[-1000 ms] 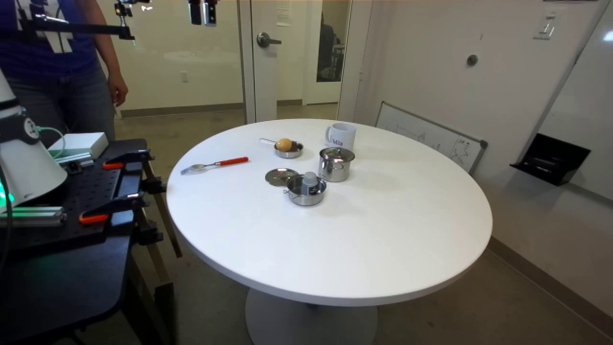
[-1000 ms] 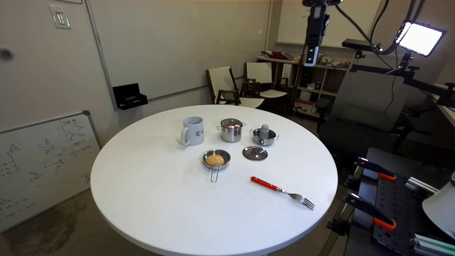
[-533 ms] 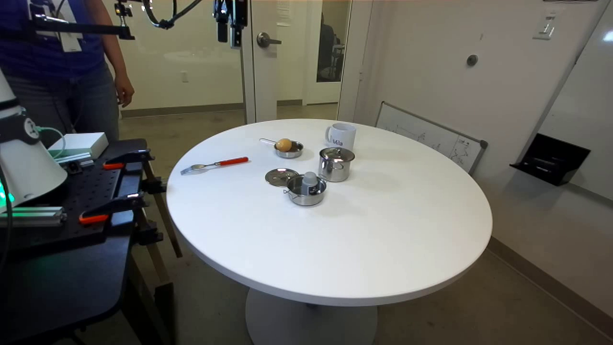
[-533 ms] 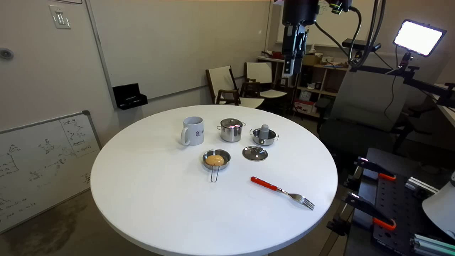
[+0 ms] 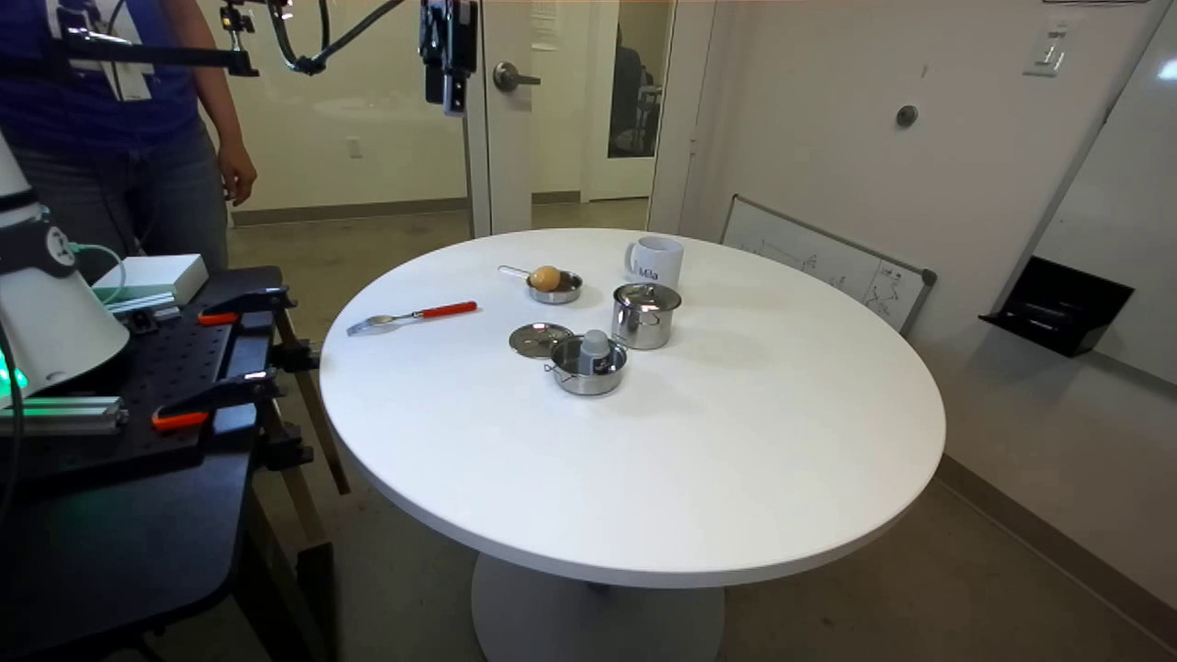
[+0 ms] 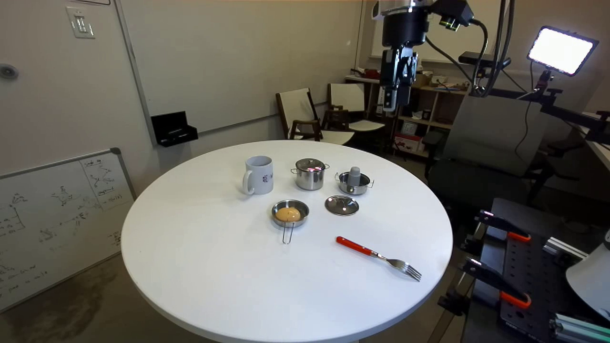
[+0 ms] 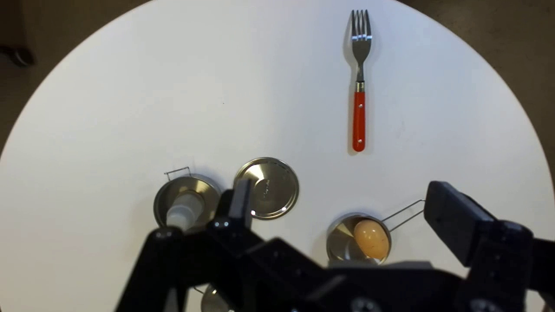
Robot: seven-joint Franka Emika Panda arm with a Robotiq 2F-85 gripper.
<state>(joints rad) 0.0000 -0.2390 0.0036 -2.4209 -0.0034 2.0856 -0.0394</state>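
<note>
My gripper (image 7: 345, 195) stands open high above the table with nothing between its fingers; it hangs well clear of everything in both exterior views (image 6: 396, 102). Below it in the wrist view, a brown egg (image 7: 371, 239) lies in a small steel pan (image 7: 342, 238) with a wire handle. A steel lid (image 7: 275, 190) lies flat, partly covered by a finger. Beside it, a grey-capped bottle (image 7: 185, 211) stands in a shallow two-handled pot (image 7: 162, 197). A red-handled fork (image 7: 359, 117) lies apart from these.
Farther along the round white table (image 5: 736, 460) are a lidded steel pot (image 6: 310, 177) and a white mug (image 6: 259, 177). A black side table (image 5: 138, 533) with clamps carries the robot base. A person (image 5: 110, 138) stands behind it.
The gripper has swung in over the table and come lower, moving right in an exterior view and left in the opposite one. The tabletop things have not moved.
</note>
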